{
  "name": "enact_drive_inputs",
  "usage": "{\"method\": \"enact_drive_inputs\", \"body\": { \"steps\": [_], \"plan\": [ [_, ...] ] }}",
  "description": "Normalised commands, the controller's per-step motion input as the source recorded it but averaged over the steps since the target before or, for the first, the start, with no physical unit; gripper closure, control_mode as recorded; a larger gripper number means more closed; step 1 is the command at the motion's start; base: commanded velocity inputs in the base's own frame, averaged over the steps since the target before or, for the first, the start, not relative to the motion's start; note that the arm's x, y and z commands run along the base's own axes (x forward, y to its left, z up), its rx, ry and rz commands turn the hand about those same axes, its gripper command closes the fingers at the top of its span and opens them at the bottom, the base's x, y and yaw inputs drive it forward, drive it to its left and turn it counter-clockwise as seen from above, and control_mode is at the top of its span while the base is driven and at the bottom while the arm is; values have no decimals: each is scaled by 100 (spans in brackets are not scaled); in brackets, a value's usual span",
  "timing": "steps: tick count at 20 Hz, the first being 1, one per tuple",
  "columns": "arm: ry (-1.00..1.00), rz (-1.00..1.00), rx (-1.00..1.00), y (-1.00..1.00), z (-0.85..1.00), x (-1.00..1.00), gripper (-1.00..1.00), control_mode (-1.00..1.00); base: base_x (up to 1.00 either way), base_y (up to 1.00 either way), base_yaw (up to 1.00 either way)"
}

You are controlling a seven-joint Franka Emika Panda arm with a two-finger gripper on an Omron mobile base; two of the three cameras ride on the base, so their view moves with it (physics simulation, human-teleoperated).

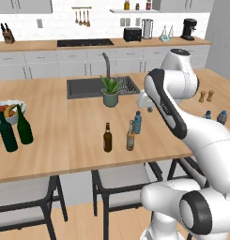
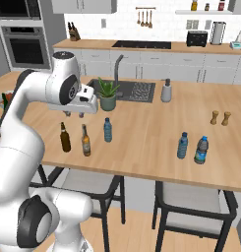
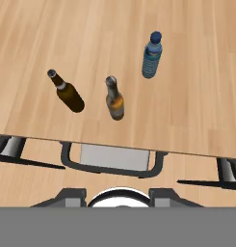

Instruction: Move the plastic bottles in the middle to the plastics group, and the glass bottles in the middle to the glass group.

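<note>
Wooden island counter (image 2: 156, 128) spreads below the arm, with a sink and a potted plant (image 2: 108, 95) set further back. The gripper (image 2: 74, 114) hangs above the counter, nothing between its fingers, which are held apart. Ahead of and below the fingers stand the three middle bottles, all upright and apart from one another: the dark brown beer bottle (image 3: 66, 91), the amber beer bottle (image 3: 114, 99) beside it, and beyond that the light-blue plastic bottle (image 3: 151, 55), farthest from the fingertips. The plastics group (image 2: 193, 146) stands well off to one side of the fingers, the green wine bottles (image 1: 15, 129) well off to the other, near a fruit bowl (image 1: 8, 110).

Risks, as I judge them: with the fingers open, a descent onto any neck would knock the bottle over if it were off-centre. The two brown bottles stand near each other, so fingers opened around one could clip its neighbour. Narrow, tall bottles tip easily on a sideways nudge.
</note>
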Motion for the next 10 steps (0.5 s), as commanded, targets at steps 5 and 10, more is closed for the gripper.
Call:
{"method": "enact_drive_inputs", "body": {
  "steps": [5,10],
  "plan": [
    [0,-1,0,0,0,-6,-100,-100,0,0,0],
    [0,0,0,0,0,0,-100,-100,0,0,0]
  ]
}}
